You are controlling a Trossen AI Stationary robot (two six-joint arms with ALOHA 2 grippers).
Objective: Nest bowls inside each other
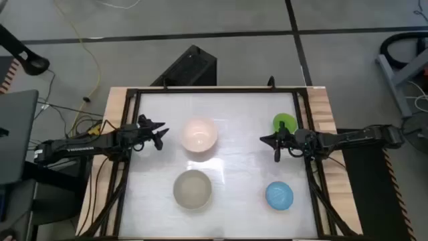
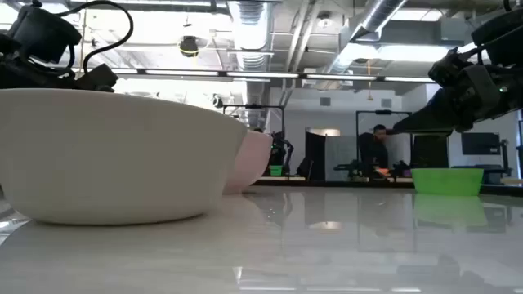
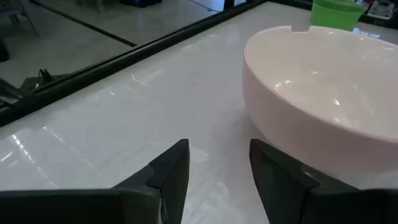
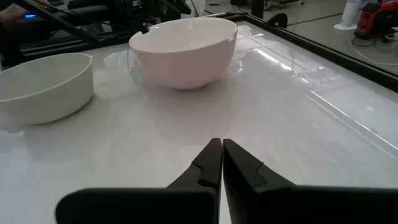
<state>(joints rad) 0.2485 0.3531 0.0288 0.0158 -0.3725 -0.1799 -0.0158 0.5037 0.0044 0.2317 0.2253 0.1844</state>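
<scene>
Four bowls stand apart on the white table, each on its base. The pale pink bowl (image 1: 198,135) is at the middle far side, the grey-beige bowl (image 1: 192,189) nearer the front, the blue bowl (image 1: 279,195) at the front right and the small green bowl (image 1: 284,122) at the far right. My left gripper (image 1: 162,136) is open, just left of the pink bowl (image 3: 323,93), with nothing between its fingers (image 3: 174,168). My right gripper (image 1: 265,139) is shut and empty. It hangs above the table beside the green bowl (image 2: 447,180) and points toward the pink bowl (image 4: 183,53).
A black frame rail (image 1: 127,134) runs around the white table top, with wooden strips outside it. A black box (image 1: 187,67) stands on the floor beyond the far edge. In the low view a person (image 2: 377,147) shows far back in the room. Bare table lies between the bowls.
</scene>
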